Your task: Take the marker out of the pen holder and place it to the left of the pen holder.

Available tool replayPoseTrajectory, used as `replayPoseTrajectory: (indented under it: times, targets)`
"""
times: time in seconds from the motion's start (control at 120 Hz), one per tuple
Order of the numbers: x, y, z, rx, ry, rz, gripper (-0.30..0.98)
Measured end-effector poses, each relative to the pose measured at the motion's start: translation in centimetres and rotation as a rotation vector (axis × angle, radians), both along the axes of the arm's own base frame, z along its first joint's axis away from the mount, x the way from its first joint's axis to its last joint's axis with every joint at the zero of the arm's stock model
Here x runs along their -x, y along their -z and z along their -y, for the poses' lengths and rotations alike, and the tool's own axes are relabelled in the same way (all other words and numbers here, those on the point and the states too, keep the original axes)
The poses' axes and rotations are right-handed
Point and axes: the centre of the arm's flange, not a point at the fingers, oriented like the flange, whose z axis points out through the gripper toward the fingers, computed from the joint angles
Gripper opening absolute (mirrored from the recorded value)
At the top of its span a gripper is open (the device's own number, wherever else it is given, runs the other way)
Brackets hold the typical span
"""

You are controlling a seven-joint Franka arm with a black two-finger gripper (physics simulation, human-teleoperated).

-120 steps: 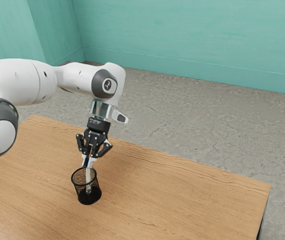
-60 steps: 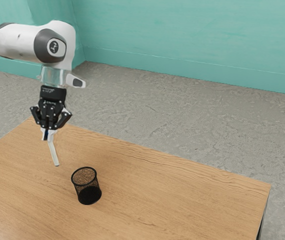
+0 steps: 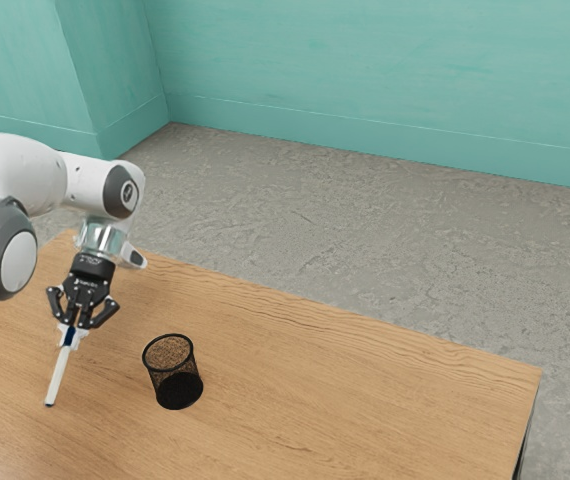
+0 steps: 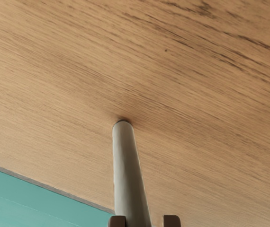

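The teal wall (image 3: 385, 80) runs behind everything, and a strip of it also shows past the counter's edge in the wrist view. Below it spreads the grey, mottled floor (image 3: 365, 240). The wooden counter (image 3: 335, 400) comes next in size, its grain dark and streaky.

1 white arm (image 3: 15, 170) with grey joint covers reaches in from the exterior view's left and bends down over the counter. At its end is the black claw (image 3: 71, 333), low above the wood and pointing down. Its 2 fingers are narrow, closed around the marker from 2 sides.

The pen holder (image 3: 175, 387), 1 round black mesh cup, stands upright on the counter, toward the exterior view's right from the claw and apart from it.

Smallest is the marker (image 3: 59, 375), outside the pen holder and near it, on its side toward the exterior view's left. It has a pale barrel and a blue part up at the fingertips. It slants down from the claw, its dark lower end at the counter's surface and seeming to touch it.
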Motion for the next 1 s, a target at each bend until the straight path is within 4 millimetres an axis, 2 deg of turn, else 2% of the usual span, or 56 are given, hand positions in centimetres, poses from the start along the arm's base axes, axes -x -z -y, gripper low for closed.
replayPoseTrajectory:
  times: [0.1,0.183,0.292,0.5,0.65,0.7,0.858,0.9,0.925,0.967,1.0]
  targets:
    - [-0.9,0.3,0.3,0.035,-0.003,0.047,-0.05]
    - [-2.5,0.7,0.6,0.054,0.005,0.107,-0.03]
    - [-3.6,1.9,0.9,0.084,0.008,0.167,0.00]
    - [-4.8,3.3,1.3,0.121,0.023,0.252,0.05]
    - [-5.2,3.8,1.3,0.138,0.030,0.281,0.00]
    - [-5.3,3.9,1.5,0.144,0.038,0.287,0.05]
    - [-5.6,3.7,2.0,0.163,0.062,0.304,0.37]
    - [-6.1,1.8,2.5,0.167,0.077,0.336,0.43]
    - [-6.5,-1.1,3.2,0.173,0.094,0.383,0.46]
    - [-6.9,-8.4,5.6,0.195,0.147,0.494,0.50]
    - [-6.3,-15.4,8.2,0.215,0.204,0.599,0.53]
